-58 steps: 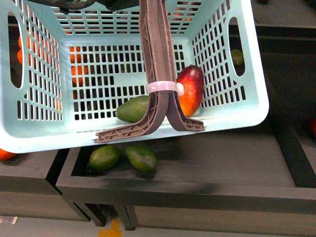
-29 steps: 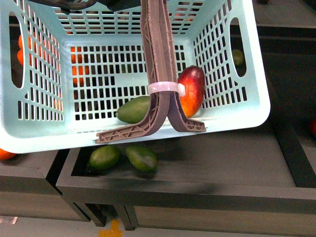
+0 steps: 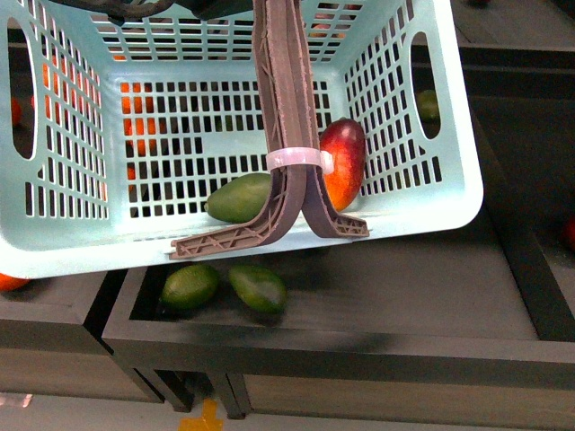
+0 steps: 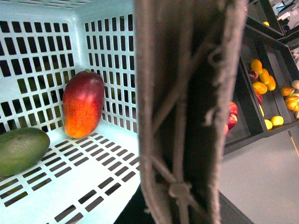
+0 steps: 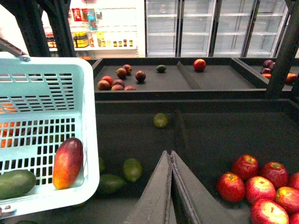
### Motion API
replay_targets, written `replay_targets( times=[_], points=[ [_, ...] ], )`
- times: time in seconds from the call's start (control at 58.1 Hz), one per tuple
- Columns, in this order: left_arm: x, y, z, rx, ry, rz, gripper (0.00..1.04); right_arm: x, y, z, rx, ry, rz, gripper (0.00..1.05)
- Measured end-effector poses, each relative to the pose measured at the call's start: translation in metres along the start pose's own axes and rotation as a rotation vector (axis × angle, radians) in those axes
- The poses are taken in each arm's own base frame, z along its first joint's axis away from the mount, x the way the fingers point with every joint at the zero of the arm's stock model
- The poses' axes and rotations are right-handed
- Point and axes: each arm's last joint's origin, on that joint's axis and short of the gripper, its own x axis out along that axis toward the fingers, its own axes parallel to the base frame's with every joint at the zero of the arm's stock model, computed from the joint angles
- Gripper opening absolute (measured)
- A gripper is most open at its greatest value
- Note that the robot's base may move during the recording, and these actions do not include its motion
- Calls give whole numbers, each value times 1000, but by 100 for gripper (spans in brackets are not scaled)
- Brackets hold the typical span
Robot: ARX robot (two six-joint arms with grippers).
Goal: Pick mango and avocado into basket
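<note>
The mint-teal basket (image 3: 422,215) hangs tilted above the dark shelf, held up by its brown handles (image 3: 286,99), which are bound with a white zip tie. My left gripper is shut on the handles (image 4: 187,116) above the frame; its fingers are hidden. Inside the basket the red-orange mango (image 3: 344,163) leans against the wall, with the green avocado (image 3: 241,198) lying beside it; both also appear as the mango (image 4: 83,103) and avocado (image 4: 21,150) in the left wrist view. My right gripper (image 5: 170,154) is shut and empty, hovering right of the basket (image 5: 88,140).
Two green fruits (image 3: 225,287) lie in the dark shelf bin below the basket. Red apples (image 5: 261,186) fill the bin to the right. Orange citrus (image 3: 139,135) shows through the basket slots. Dark dividers and shelf edges (image 3: 341,346) surround the bins.
The basket has shifted slightly left and up, carrying the mango and avocado with it. Nothing else has moved.
</note>
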Motion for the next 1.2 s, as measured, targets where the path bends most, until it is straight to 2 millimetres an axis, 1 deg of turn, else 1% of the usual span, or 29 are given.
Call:
replay_targets(
  times=[0.241, 0.327, 0.396, 0.792, 0.809, 0.861, 0.878, 0.964, 1.015, 1.033, 1.136, 1.205],
  points=[
    [0, 0, 0, 0, 0, -1, 6, -4, 0, 0, 0, 0, 0, 2],
    [0, 0, 0, 0, 1, -2, 6, -10, 0, -5, 0, 35, 1, 2],
    [0, 0, 0, 0, 1, -1, 6, -14, 0, -3, 0, 4, 2, 2],
    [0, 0, 0, -2, 0, 0, 6, -14, 0, -3, 0, 6, 1, 2],
    [0, 0, 0, -3, 0, 0, 6, -14, 0, -3, -2, 6, 1, 4],
    [0, 0, 0, -3, 0, -1, 6, -14, 0, -3, -1, 6, 1, 16],
    [0, 0, 0, -2, 0, -1, 6, -14, 0, -3, -1, 6, 1, 21],
    [0, 0, 0, -3, 0, -1, 6, -14, 0, -3, -1, 6, 1, 33],
    [0, 0, 0, -2, 0, -1, 6, -14, 0, -3, -1, 7, 1, 44],
    [0, 0, 0, -2, 0, -1, 6, -14, 0, -3, -1, 7, 1, 45],
    [0, 0, 0, -2, 0, -1, 6, -14, 0, -3, -1, 6, 1, 67],
    [0, 0, 0, -2, 0, 0, 6, -14, 0, -3, -1, 6, 1, 84]
  ],
)
